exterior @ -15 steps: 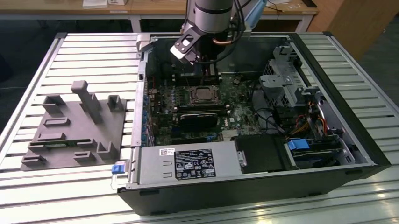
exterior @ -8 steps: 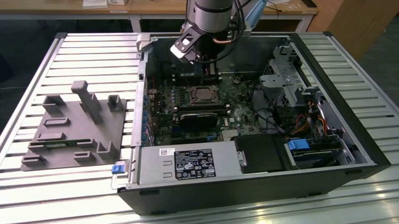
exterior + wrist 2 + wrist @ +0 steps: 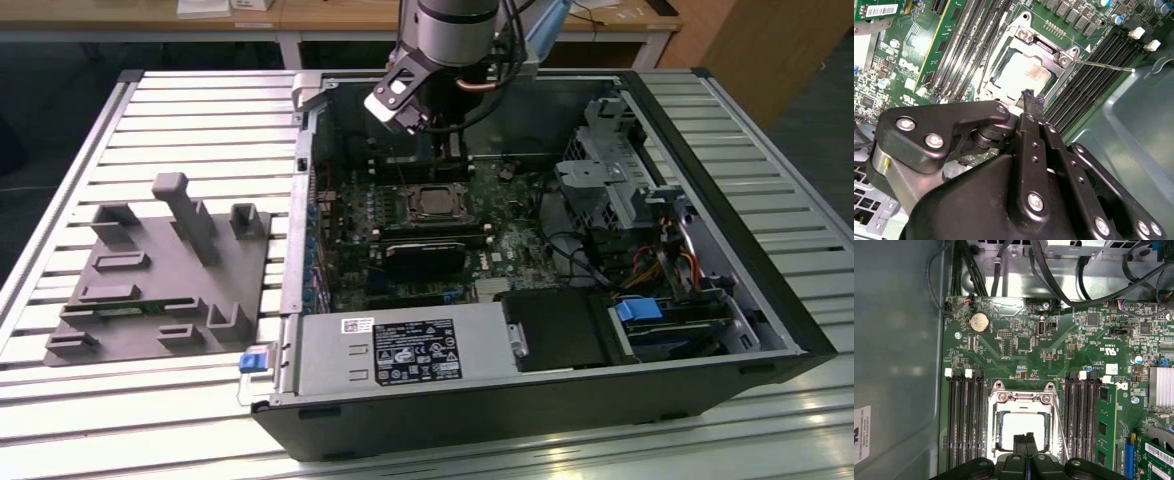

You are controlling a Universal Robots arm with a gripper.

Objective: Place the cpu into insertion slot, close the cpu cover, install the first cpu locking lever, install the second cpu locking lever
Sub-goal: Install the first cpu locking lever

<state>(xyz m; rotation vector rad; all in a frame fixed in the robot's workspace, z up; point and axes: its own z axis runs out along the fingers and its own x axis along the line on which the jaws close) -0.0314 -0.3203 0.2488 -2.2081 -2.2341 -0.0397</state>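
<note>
1 cpu (image 3: 1023,426): flat square chip, pale silver top facing up, sits in insertion slot (image 3: 999,444), sides parallel w/ green mobo (image 3: 1019,347) edges. 1 cpu cover (image 3: 1023,396), thin silver frame, lies flat round it. Black claw (image 3: 1025,437) tips pressed together, empty, over cpu's edge.

In the first wrist view the jaws hide one edge of the cpu (image 3: 1021,422) and cpu cover (image 3: 1023,396)
</note>
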